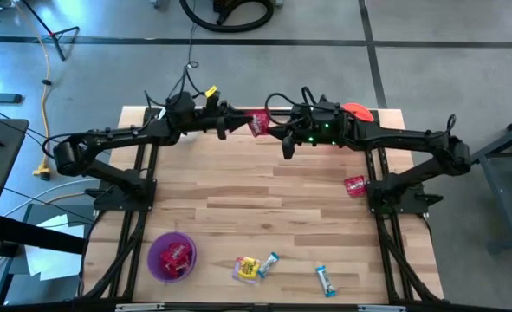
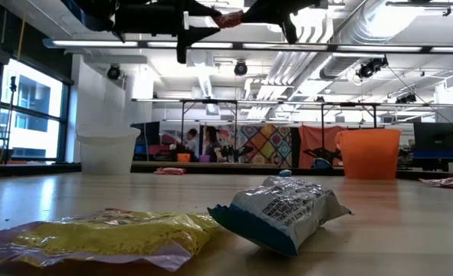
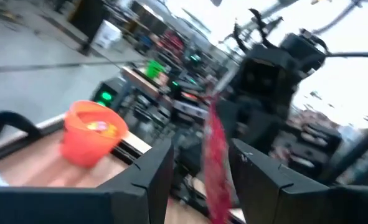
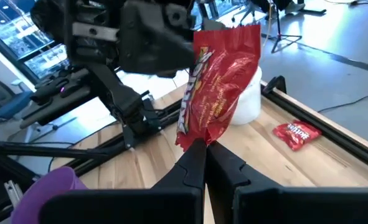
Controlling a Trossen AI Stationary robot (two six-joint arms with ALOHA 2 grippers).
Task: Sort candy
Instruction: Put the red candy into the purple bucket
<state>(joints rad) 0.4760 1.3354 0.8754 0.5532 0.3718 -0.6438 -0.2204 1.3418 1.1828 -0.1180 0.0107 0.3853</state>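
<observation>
Jaws of the right gripper [image 4: 205, 152] were pinched together on the bottom edge of a crinkly, shiny red candy packet [image 4: 220, 84], which stood upright above them. Jaws of the left gripper [image 1: 223, 124] stood apart on either side of the same packet, at upper centre of the high view, not clamping it. Both arms reached in from the desk's side edges and met high above its far edge, forearms nearly level.

Another red packet [image 1: 354, 185] lay flat at the right of the high view, beside the right arm's base. Near the lower edge lay a crumpled yellow packet [image 1: 247, 269], a small light-blue one [image 1: 269, 263] just beside it, and another light-blue one [image 1: 326, 280] farther right. A round purple bucket [image 1: 171, 256] at lower left held more red packets. An orange bucket [image 2: 369, 153] stood at the far right corner, and a white bucket [image 2: 108, 149] at the far left.

The desk [image 1: 264, 217] was pale wood laid in long planks. Beyond it the low view showed an open workshop with ceiling ducts, strip lights, more benches and a colourful patchwork hanging.
</observation>
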